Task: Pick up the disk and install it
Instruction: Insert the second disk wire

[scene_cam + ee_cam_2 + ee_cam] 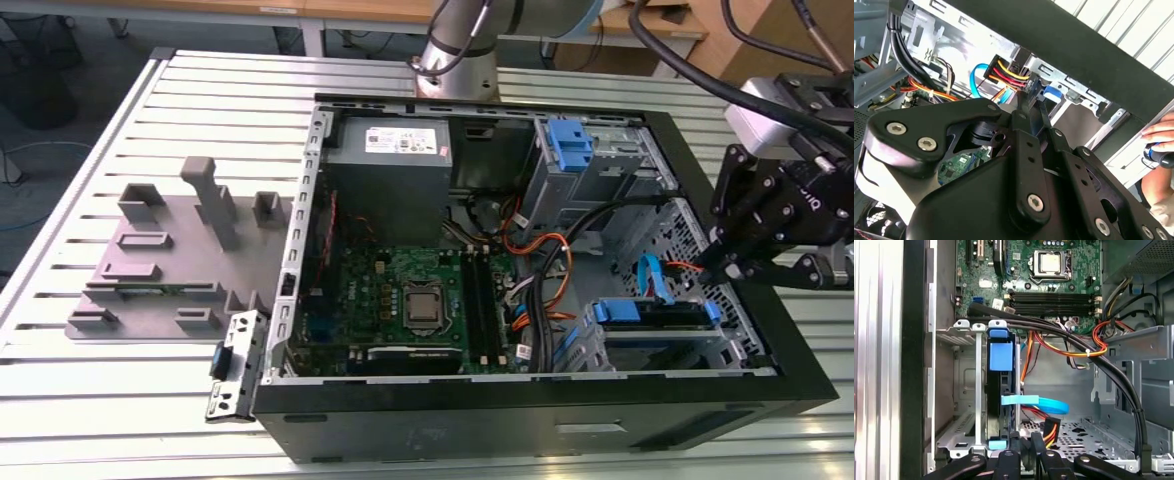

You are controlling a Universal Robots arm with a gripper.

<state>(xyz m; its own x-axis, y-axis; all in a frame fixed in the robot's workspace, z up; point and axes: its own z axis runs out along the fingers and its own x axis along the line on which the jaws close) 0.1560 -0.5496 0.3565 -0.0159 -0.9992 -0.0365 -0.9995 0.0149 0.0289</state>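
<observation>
The disk (650, 313) sits on edge in the drive bay at the exterior view's right front corner of the open computer case (441, 425), blue rails on its sides. In the first wrist view the disk (995, 400) shows as a dark slab between metal bay walls, with a blue rail tab on its end. My gripper (731, 268) hangs above the case's wall just beside that bay. Its fingers are partly open, with nothing between them. In both wrist views the gripper (1025, 441) (1029, 100) is near the disk's end and the cable plugs.
A grey power-supply box (390, 150) and an upright blue latch piece (570, 145) stand at the back of the case. The motherboard (400, 300) covers its floor. Black and orange cables (1064, 347) cross beside the bay. A grey fixture (160, 260) lies outside the case. A hand (1159, 135) rests by the case.
</observation>
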